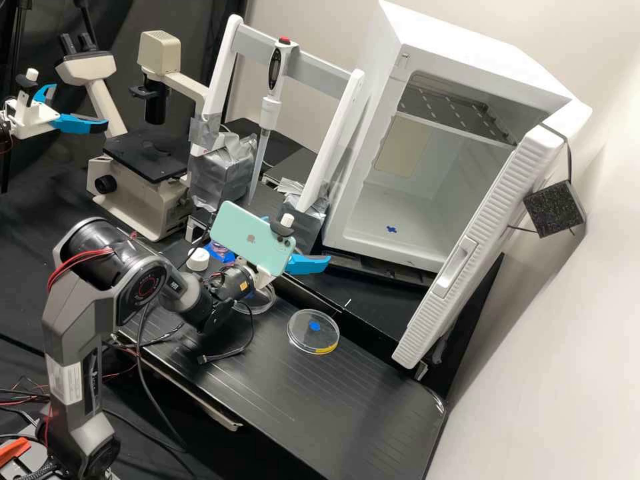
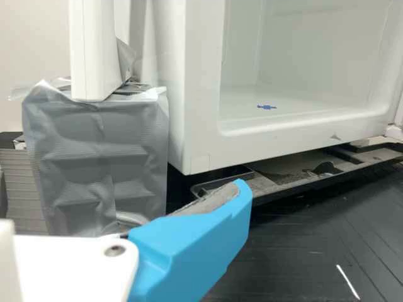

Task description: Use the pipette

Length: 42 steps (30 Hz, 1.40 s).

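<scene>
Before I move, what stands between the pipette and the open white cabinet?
In the high view, one white leg of the rack stands between the pipette and the cabinet, its foot at a silver-taped block.

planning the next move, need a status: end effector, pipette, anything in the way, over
End effector open, near a taped foot of the stand. Pipette hanging in stand, tip down. Foot may crowd the approach.
</scene>
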Motion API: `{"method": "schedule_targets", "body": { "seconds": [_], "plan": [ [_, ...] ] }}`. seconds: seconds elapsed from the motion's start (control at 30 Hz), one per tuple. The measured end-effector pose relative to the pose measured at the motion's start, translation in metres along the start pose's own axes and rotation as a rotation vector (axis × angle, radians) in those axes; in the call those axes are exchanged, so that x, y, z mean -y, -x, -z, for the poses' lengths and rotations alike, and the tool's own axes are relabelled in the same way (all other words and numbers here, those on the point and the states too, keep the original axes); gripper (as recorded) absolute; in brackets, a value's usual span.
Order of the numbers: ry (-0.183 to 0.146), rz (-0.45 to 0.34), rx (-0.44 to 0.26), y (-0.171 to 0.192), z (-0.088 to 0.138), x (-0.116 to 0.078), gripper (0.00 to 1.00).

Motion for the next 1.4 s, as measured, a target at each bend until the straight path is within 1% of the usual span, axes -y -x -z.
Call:
{"method": "schedule_targets", "body": {
  "seconds": [0.27, 0.37, 0.47, 0.6, 0.7, 0.77, 0.8, 0.87, 0.9, 0.93, 1.03, 1.13, 1.17, 1.2, 1.23, 1.27, 1.3, 1.33, 1.4],
  "plan": [
    [0.000, -0.002, -0.002, 0.000, 0.000, 0.000, 1.00],
    [0.000, 0.002, -0.004, 0.006, 0.000, -0.001, 1.00],
    [-0.017, -0.003, -0.034, 0.020, 0.005, -0.008, 1.00],
    [-0.050, -0.048, -0.109, 0.040, 0.023, -0.024, 1.00],
    [-0.050, -0.086, -0.176, 0.050, 0.039, -0.035, 1.00],
    [-0.053, -0.103, -0.236, 0.057, 0.055, -0.040, 1.00],
    [-0.055, -0.114, -0.279, 0.059, 0.067, -0.044, 1.00],
    [-0.058, -0.110, -0.321, 0.061, 0.081, -0.047, 1.00],
    [-0.048, -0.111, -0.352, 0.060, 0.093, -0.051, 1.00],
    [-0.037, -0.108, -0.369, 0.059, 0.102, -0.052, 1.00],
    [-0.005, -0.090, -0.392, 0.054, 0.124, -0.055, 1.00],
    [0.013, -0.066, -0.376, 0.049, 0.142, -0.056, 1.00],
    [0.025, -0.064, -0.384, 0.045, 0.153, -0.057, 1.00],
    [0.024, -0.059, -0.379, 0.043, 0.157, -0.057, 1.00],
    [0.039, -0.055, -0.381, 0.040, 0.162, -0.056, 1.00],
    [0.045, -0.054, -0.379, 0.034, 0.171, -0.057, 1.00],
    [0.054, -0.043, -0.370, 0.030, 0.175, -0.055, 1.00],
    [0.069, -0.036, -0.364, 0.026, 0.179, -0.054, 1.00],
    [0.082, -0.032, -0.351, 0.017, 0.189, -0.055, 1.00]
  ]
}}
